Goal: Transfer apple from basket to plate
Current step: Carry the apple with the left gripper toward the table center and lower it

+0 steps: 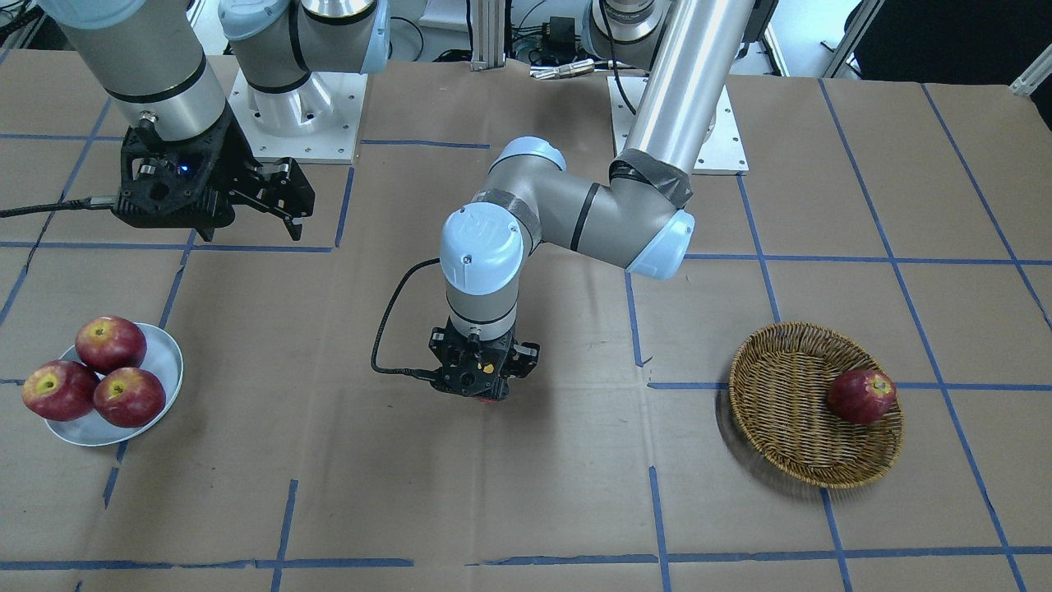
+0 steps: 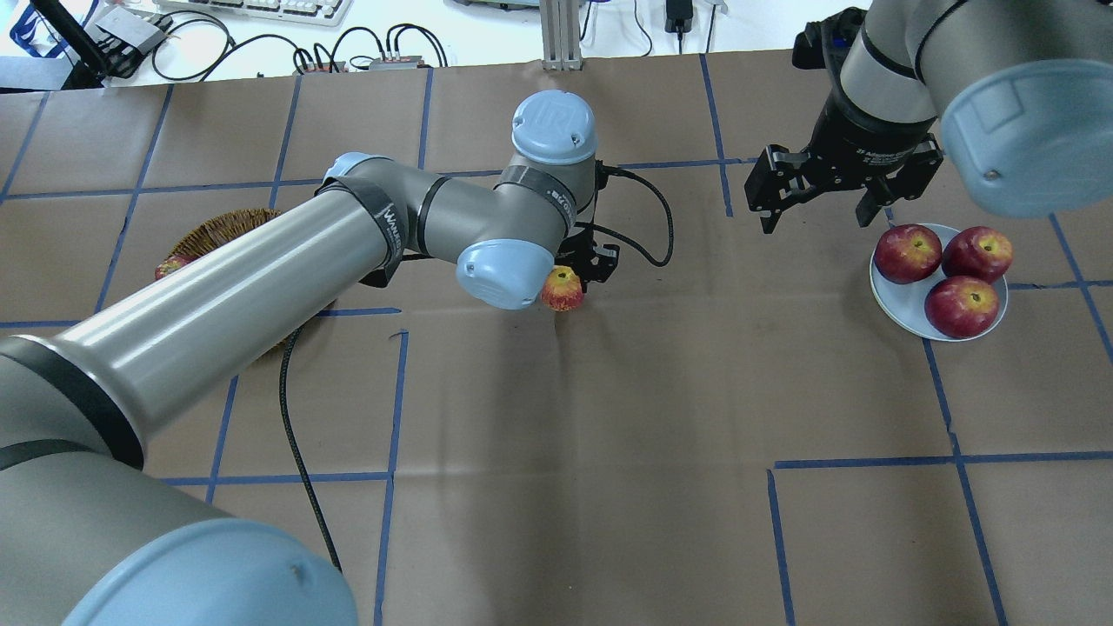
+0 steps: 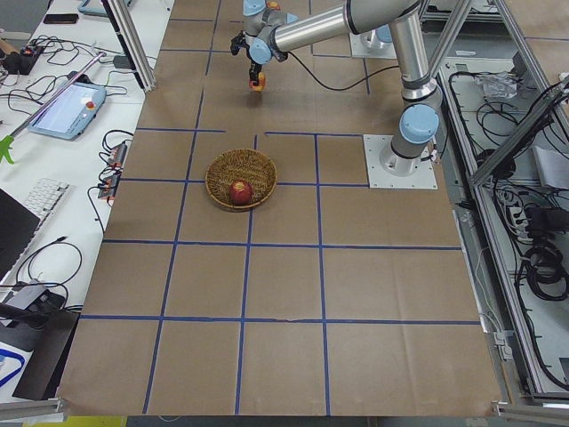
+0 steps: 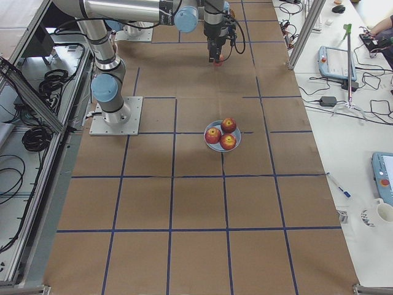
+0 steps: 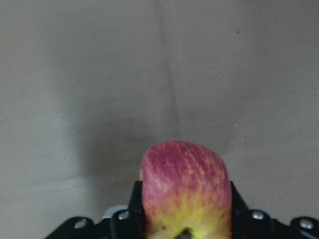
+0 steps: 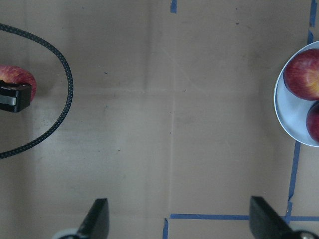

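The apple (image 5: 184, 189), streaky red with a yellow top, sits between the fingers of my left gripper (image 5: 184, 221), which is shut on it. The gripper holds it low over the middle of the table (image 2: 563, 289); only a red sliver shows under the gripper (image 1: 485, 386) in the front view. The wicker basket (image 1: 789, 411) lies well apart on my left. The white plate (image 1: 164, 362) lies on my right. My right gripper (image 2: 817, 222) is open and empty, hovering beside the plate's (image 2: 896, 300) inner edge.
One deep-red apple (image 1: 860, 395) lies in the basket. Three deep-red apples (image 2: 908, 253) fill most of the plate. The left wrist's black cable (image 2: 648, 226) loops over the table beside the held apple. Brown paper with blue tape lines covers the table.
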